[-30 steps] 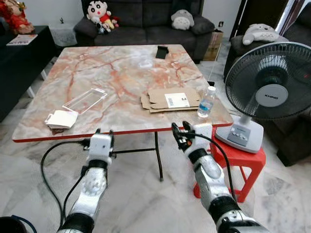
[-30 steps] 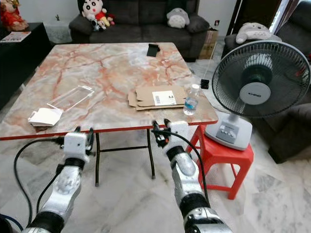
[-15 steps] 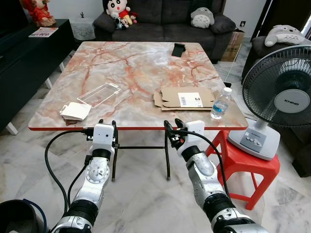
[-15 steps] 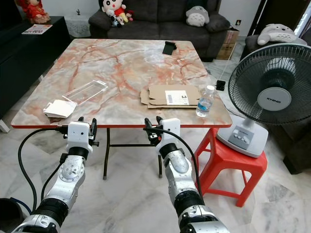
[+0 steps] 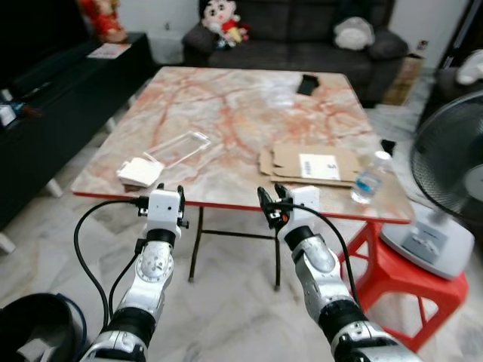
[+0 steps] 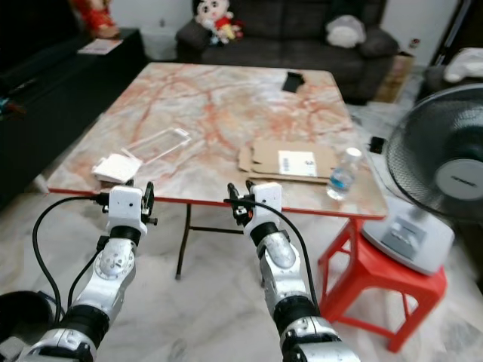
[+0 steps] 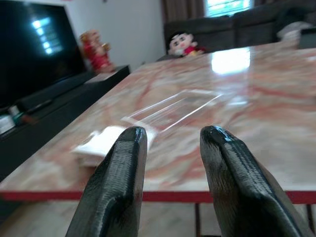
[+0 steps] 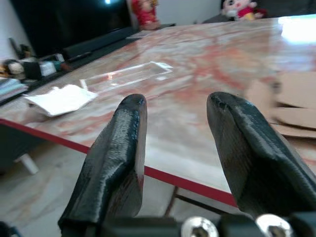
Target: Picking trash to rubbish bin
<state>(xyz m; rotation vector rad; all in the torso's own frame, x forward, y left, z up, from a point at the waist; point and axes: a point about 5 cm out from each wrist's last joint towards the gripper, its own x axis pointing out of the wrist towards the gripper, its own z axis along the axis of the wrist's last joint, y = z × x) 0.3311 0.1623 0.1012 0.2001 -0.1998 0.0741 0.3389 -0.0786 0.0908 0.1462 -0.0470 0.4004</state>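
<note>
As I held both arms raised short of the table's (image 5: 226, 113) near edge, the left gripper (image 5: 165, 202) stood with its jaws parted and empty, pointed forward across the table. The right gripper (image 5: 272, 205) likewise had its jaws apart, holding nothing, above the level of the red rim near the middle of that edge. The trash lay on the marble top: white paper (image 5: 140, 172) at the near-left corner, a clear plastic tray (image 5: 178, 148) just beyond it, flattened cardboard (image 5: 311, 162) toward the near-right corner, and a bottle (image 5: 366, 179) upright beside the cardboard at the right edge. A black object (image 5: 307, 84) sat by the far edge. The bin (image 5: 30, 329) stood on the floor at my left, well apart from the table. A fan (image 6: 434, 177) rested on a red stool (image 6: 392, 275) to the right.
</note>
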